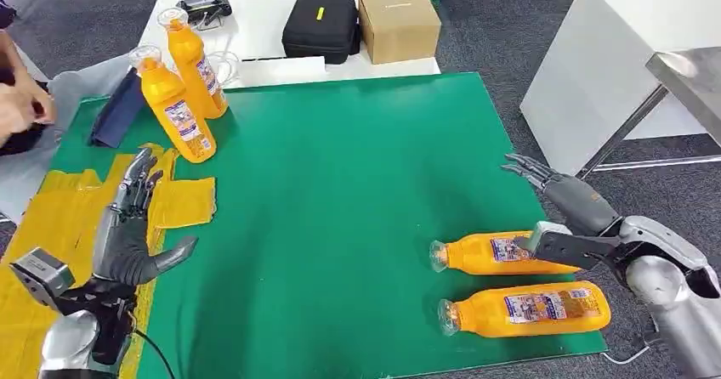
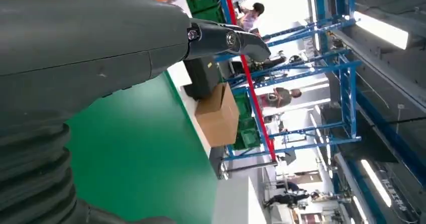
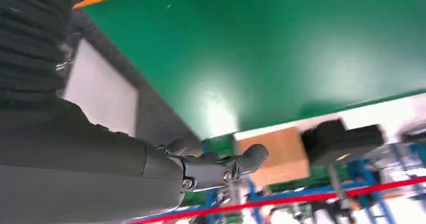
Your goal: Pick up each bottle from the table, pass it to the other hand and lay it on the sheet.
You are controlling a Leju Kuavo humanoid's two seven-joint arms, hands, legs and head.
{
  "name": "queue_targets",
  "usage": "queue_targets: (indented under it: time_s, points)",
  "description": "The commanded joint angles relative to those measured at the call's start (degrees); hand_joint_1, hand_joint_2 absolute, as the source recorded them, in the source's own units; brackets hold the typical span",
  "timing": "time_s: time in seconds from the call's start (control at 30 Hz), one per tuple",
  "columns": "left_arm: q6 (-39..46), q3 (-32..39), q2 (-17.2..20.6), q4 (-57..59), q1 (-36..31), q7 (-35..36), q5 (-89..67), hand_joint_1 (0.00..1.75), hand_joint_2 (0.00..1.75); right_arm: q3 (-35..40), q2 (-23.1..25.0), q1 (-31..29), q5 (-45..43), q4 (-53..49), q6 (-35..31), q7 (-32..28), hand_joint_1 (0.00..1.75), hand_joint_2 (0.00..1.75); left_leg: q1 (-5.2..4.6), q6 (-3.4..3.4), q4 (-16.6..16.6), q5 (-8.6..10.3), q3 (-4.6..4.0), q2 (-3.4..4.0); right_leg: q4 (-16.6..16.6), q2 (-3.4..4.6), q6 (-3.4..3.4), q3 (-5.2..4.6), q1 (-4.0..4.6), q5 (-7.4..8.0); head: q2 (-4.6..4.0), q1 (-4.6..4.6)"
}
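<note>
— Where are they in the job, do you reckon?

— Between bottles, I'd say. Two orange bottles lie on their sides at the lower right of the head view, on the green mat: the nearer bottle (image 1: 525,308) by the mat's bottom edge and the farther bottle (image 1: 502,253) just above it, both with clear caps pointing left. Two more, the tall bottle (image 1: 194,63) and the front bottle (image 1: 176,107), stand together at the upper left.

— And the hands?

— The right hand (image 1: 568,199) hangs over the butt end of the farther bottle, fingers stretched out and apart, holding nothing. The left hand (image 1: 129,226) is at the lower left, above the yellow sheet (image 1: 56,217), also spread wide and empty.

— So the next move?

— My guess is a grasp on the farther bottle. The right hand would have to drop and wrap the rounded body, then carry it toward the middle for the left to take. Smooth glossy plastic with a slick label, and it's a cylinder lying down, so it may roll if nudged.

— The sheet looks rough.

— Crinkled, thin, folded at its edges; the mat is flat with a sheen. Beyond it on the white tabletop (image 1: 255,22) sit a black case (image 1: 321,27) and a cardboard box (image 1: 398,20).
</note>
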Motion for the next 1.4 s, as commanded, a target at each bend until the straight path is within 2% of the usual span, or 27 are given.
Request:
queue_targets:
  time_s: [0.03,0.33,0.6,1.13,1.4]
  points:
    - [-0.1,-2.4,-0.3,6.7,-3.8,-0.2,0.6,0.0,1.75,-0.1,0.0,3.1,-0.1,0.5,-0.1,-2.9,0.0,1.75,0.11,-0.06,-0.1,-0.01,0.19,-0.21,-0.1,-0.16,-0.12,0.28,0.11,-0.02,0.0,0.0]
    - [0.1,-2.4,-0.3,6.4,-3.6,-0.2,0.7,0.0,1.75,0.0,0.1,2.7,0.1,0.8,0.1,-2.8,0.0,1.75,0.06,-0.02,0.0,-0.03,0.11,-0.05,-0.1,-0.02,-0.09,0.13,0.07,0.0,0.0,-0.02]
    - [0.1,-2.7,-0.4,5.8,-3.9,-0.2,1.1,0.0,1.75,0.3,1.5,7.1,2.6,1.6,-1.4,-2.3,0.0,1.75,0.1,-0.02,-0.1,-0.04,0.15,-0.13,-0.1,-0.09,-0.11,0.22,0.11,-0.02,0.0,0.0]
    - [0.7,-1.4,-1.2,3.2,-1.0,0.7,1.3,0.0,1.75,3.6,5.7,5.1,14.0,10.0,-6.1,8.2,0.0,1.75,0.2,-0.05,-0.1,-0.14,0.33,0.05,-0.2,0.12,-0.17,0.4,0.21,0.0,0.0,0.0]
    - [0.7,-1.2,-1.5,2.4,-0.5,0.9,1.3,0.0,1.75,3.9,7.3,2.9,16.0,14.5,-6.9,10.8,0.0,1.75,0.18,-0.06,0.0,-0.14,0.3,0.11,-0.2,0.18,-0.18,0.35,0.19,0.01,0.0,0.0]
